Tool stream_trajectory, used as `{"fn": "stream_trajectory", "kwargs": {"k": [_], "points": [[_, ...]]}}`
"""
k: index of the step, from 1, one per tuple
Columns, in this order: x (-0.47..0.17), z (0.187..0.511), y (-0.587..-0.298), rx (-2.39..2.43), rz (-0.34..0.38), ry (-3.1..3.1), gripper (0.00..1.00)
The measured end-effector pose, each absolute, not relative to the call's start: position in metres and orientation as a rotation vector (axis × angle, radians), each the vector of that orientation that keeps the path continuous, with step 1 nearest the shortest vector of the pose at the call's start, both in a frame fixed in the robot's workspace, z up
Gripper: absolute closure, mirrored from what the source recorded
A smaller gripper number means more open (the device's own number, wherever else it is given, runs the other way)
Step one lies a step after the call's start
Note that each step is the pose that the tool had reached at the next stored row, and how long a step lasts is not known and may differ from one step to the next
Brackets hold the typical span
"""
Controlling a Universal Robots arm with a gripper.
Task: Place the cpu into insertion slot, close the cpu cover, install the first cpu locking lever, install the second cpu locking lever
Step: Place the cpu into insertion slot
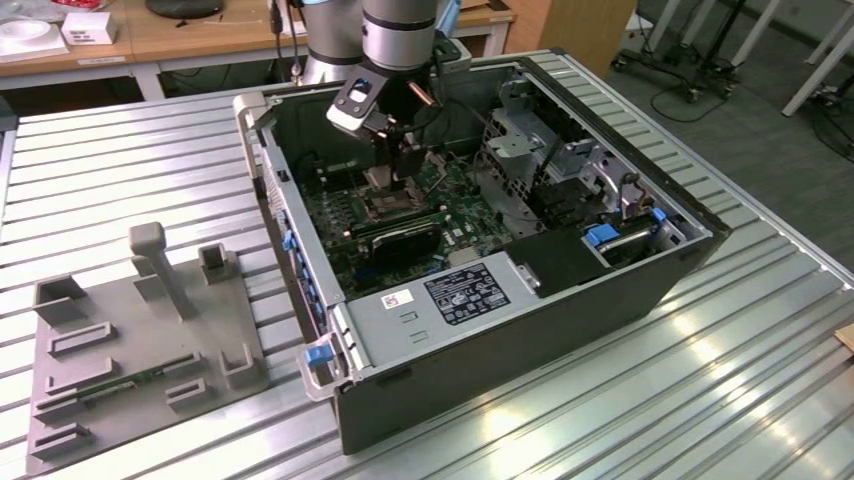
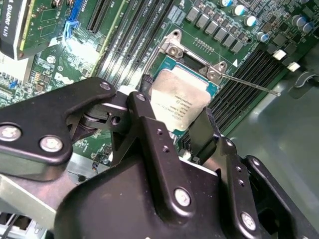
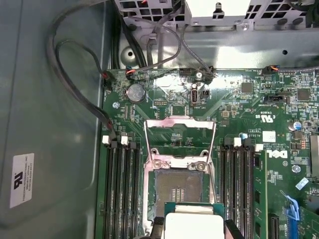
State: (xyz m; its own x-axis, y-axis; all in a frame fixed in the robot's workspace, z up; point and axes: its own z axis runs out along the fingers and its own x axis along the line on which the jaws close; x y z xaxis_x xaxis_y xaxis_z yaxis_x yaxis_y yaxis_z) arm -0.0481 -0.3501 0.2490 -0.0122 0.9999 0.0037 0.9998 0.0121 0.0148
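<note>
Gripper [image 1: 384, 150] down inside the open computer case [image 1: 534, 330], over the green motherboard [image 3: 239, 119]. Fingers [image 3: 157, 226] clamped on opposite edges of the cpu [image 3: 194, 224], which sits over the near part of the insertion slot [image 3: 178, 186]; contact unclear. Dark socket contacts lie exposed beyond the chip. Cpu cover [image 3: 179, 133] is swung open, lying back away from the slot. Memory slots [image 3: 122, 189] flank it on both sides.

Satin black metal gripper [image 2: 173, 105] with bright screw heads, cpu [image 2: 182, 96] with a dull silvery metal lid, cpu cover [image 3: 180, 162] of shiny bare metal, glossy green motherboard [image 3: 234, 94], ribbed reflective metal table [image 1: 721, 380], matt grey plastic fixture [image 1: 127, 385]
</note>
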Motion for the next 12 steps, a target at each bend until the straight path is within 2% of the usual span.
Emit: {"fn": "stream_trajectory", "kwargs": {"k": [12], "points": [[-0.048,0.245,-0.3496,2.193,0.043,2.219,0.46]]}}
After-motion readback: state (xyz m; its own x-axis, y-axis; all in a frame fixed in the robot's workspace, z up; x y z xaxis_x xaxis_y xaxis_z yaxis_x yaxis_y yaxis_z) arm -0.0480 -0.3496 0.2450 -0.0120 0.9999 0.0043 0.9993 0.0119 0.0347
